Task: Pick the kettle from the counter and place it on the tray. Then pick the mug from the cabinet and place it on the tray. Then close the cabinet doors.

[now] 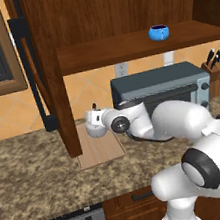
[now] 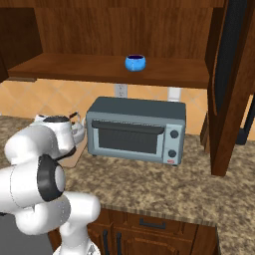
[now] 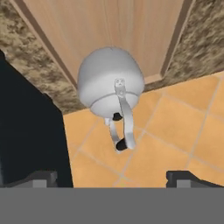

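Observation:
The silvery-white kettle (image 3: pixel 109 81) stands upright on the back end of the tan tray (image 3: pixel 131 30), close to the tiled wall, its handle arching toward the hand camera. My gripper (image 3: pixel 114 178) is above it, open wide, with nothing between its fingertips (image 3: pixel 41 177). From the base, the kettle (image 1: pixel 91 131) (image 2: pixel 75 130) is partly hidden by my arm; the tray (image 1: pixel 101 151) lies on the speckled counter (image 1: pixel 38 185). The blue mug (image 1: pixel 159 32) (image 2: pixel 135 62) sits on the cabinet shelf (image 1: pixel 112 51). Both cabinet doors (image 1: pixel 53 91) (image 2: pixel 229 89) are swung open.
A grey toaster oven (image 1: pixel 159 86) (image 2: pixel 137 130) stands just right of the tray, and its dark side (image 3: pixel 26 131) is close beside the kettle. A knife block (image 1: pixel 216 66) sits at the far right. The open left door hangs over the tray's left edge.

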